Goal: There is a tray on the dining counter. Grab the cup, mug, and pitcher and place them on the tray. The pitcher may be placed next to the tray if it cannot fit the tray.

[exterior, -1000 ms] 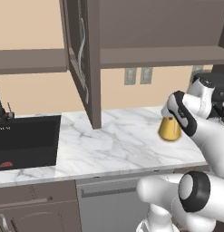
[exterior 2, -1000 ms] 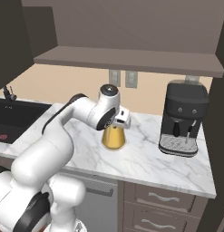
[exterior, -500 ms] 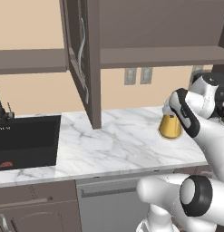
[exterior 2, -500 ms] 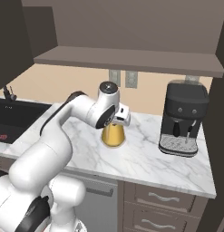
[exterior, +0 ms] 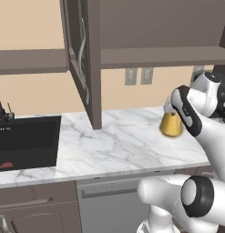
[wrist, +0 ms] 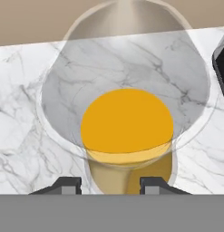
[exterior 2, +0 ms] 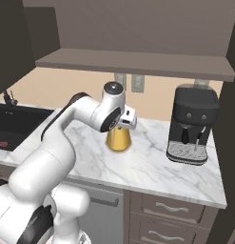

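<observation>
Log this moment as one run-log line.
phase: lifting pitcher | gripper: fingers straddle its neck, grip holding | pitcher: upright just above marble worktop | nearby: coffee machine

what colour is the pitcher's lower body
Amber-yellow on the pitcher, clearest in the right base view.

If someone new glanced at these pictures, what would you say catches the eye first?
The amber pitcher stands out, upright just above the marble worktop with the white arm bent over it. The claw sits at its clear top, a finger on each side. To its right stands a black coffee machine.
</observation>
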